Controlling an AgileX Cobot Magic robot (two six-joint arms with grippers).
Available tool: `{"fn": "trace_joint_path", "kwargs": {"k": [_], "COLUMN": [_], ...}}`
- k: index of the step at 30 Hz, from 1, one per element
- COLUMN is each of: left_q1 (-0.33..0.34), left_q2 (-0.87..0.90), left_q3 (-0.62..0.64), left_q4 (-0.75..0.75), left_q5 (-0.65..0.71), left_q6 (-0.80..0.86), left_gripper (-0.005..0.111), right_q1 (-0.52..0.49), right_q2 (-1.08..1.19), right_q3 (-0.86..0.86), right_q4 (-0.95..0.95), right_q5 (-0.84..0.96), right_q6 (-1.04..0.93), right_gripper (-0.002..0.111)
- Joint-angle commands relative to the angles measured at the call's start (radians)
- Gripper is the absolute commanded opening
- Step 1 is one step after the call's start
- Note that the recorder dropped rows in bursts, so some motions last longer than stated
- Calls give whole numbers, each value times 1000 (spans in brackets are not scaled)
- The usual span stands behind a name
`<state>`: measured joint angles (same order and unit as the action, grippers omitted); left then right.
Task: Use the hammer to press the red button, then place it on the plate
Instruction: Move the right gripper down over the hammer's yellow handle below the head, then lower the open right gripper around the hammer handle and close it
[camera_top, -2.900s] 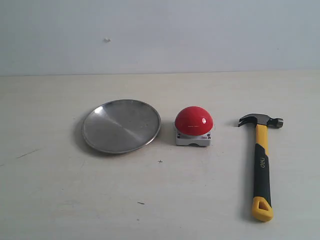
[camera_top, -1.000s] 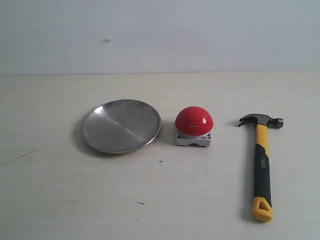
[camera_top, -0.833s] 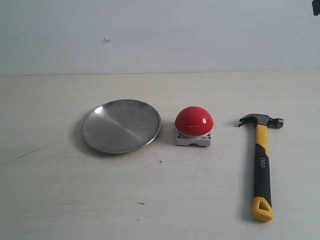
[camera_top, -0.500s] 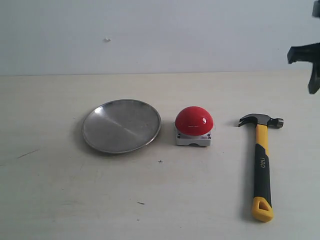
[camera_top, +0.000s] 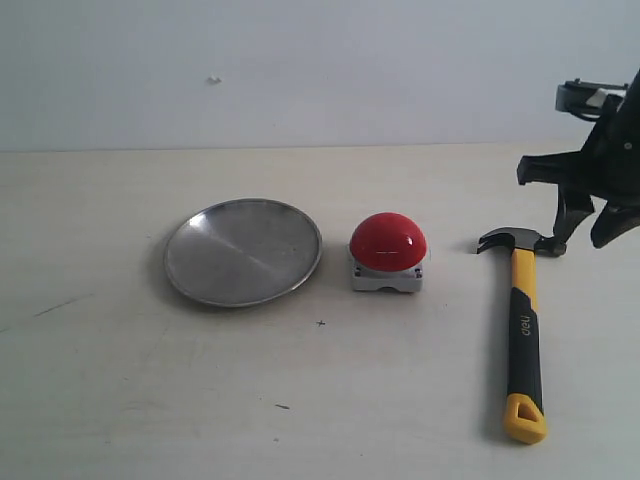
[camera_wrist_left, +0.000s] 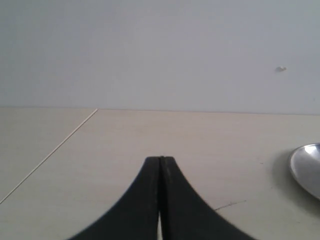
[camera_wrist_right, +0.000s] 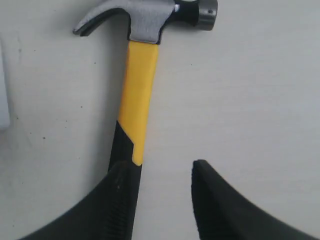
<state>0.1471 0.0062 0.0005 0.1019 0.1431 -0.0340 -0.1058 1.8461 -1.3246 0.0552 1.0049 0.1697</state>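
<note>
The red button (camera_top: 388, 242) sits on the pale table (camera_top: 120, 390). The plate (camera_top: 243, 250) lies close beside it, not touching. On the button's other side, a little farther off, the hammer (camera_top: 523, 320) lies flat, its head level with the button and its handle running toward the camera. The right gripper (camera_top: 585, 228) hangs by the hammer head, fingers partly open and holding nothing. The left gripper (camera_wrist_left: 160, 162) is pinched closed and empty, out past the plate from the button.

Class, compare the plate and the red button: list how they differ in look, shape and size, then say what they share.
The plate is dull silver metal; the red button is glossy red. The plate is shallow and nearly flat; the button is a raised dome on a square grey base. The plate is wider than the button. Both are round and sit on the table.
</note>
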Motion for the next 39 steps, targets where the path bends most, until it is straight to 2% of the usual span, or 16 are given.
{"fn": "trace_joint_path", "kwargs": {"k": [1, 4, 13, 18, 35, 39], "left_q1": [4, 4, 4, 4, 4, 4], "left_q2": [-6, -6, -6, -6, -6, -6], "left_q3": [0, 0, 0, 0, 0, 0], "left_q4": [-6, -6, -6, -6, -6, -6], "left_q5": [-1, -1, -1, -1, -1, -1], "left_q6": [-2, -2, -2, -2, -2, -2], "left_gripper": [0, 0, 0, 0, 0, 0], "right_q1": [2, 2, 6, 48, 71, 71], "right_q2": [79, 107, 153, 157, 165, 208], "right_q3": [3, 3, -1, -1, -1, -35], "right_q4": [-2, 0, -7, -99, -99, -101], "right_q5": [-88, -149, -224, -276, -305, -258], "right_q6": [41, 45, 143, 236, 298, 298], "right_gripper": [48, 54, 54, 54, 54, 54]}}
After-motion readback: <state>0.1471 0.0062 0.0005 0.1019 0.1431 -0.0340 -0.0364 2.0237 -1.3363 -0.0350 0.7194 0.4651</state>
